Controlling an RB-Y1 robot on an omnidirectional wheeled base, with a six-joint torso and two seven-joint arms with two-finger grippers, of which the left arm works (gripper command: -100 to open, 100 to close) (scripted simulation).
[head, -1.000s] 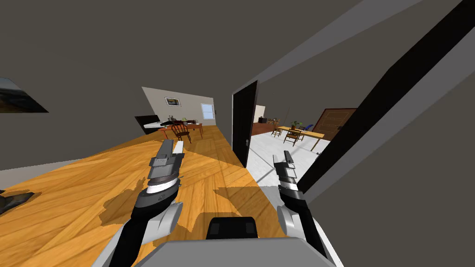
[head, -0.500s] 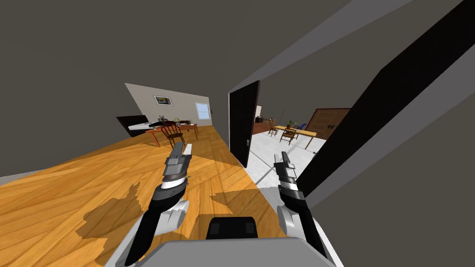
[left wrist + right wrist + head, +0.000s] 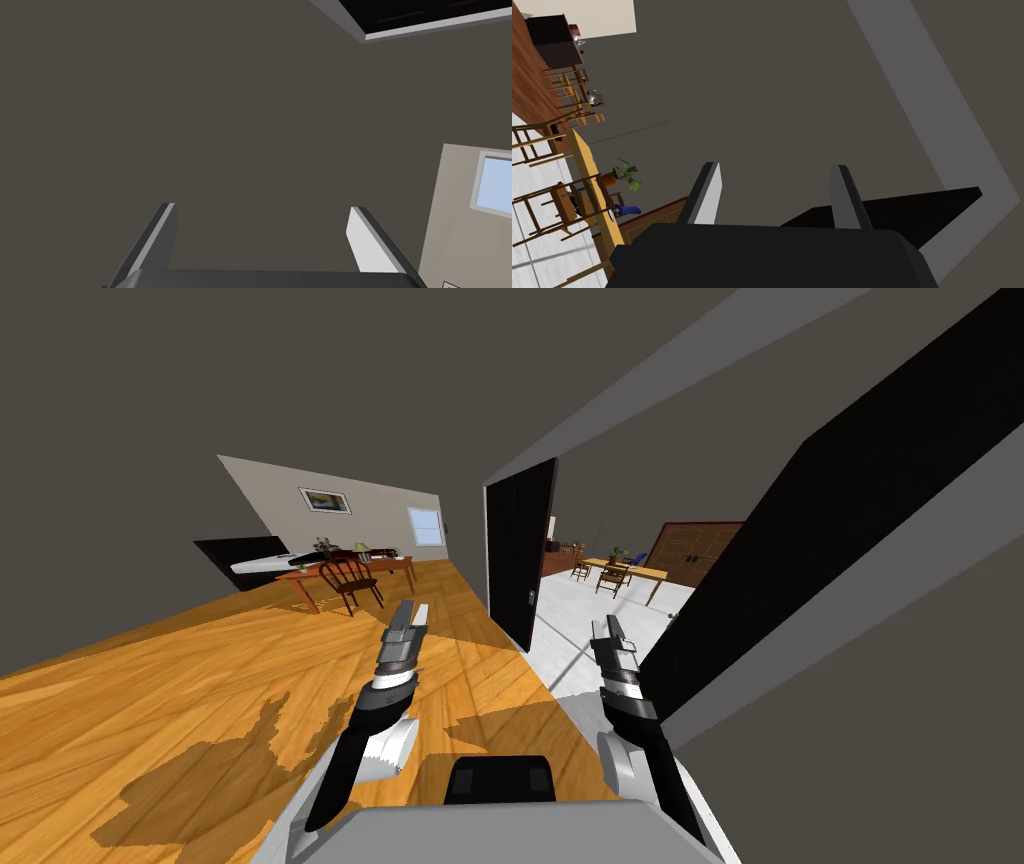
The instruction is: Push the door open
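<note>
the door (image 3: pixel 518 553), a dark leaf with a small pale handle (image 3: pixel 531 597), stands at the left side of the opening, swung well clear and nearly edge-on to me. past it the white floor (image 3: pixel 585 623) and a table (image 3: pixel 640 572) with chairs show through the gap. by that, the pushing looks largely done, and what is left is at most a last nudge to widen the way. the left gripper (image 3: pixel 412 612) hangs over the wooden floor (image 3: pixel 200 688), short of the leaf and not touching it, its fingers spread with nothing between them. the right gripper (image 3: pixel 612 626) sits just beside a broad black slab (image 3: pixel 800 538) edged with grey trim (image 3: pixel 900 548), its fingers also parted and empty. whether that slab is a second leaf or the side of the frame i cannot tell.
</note>
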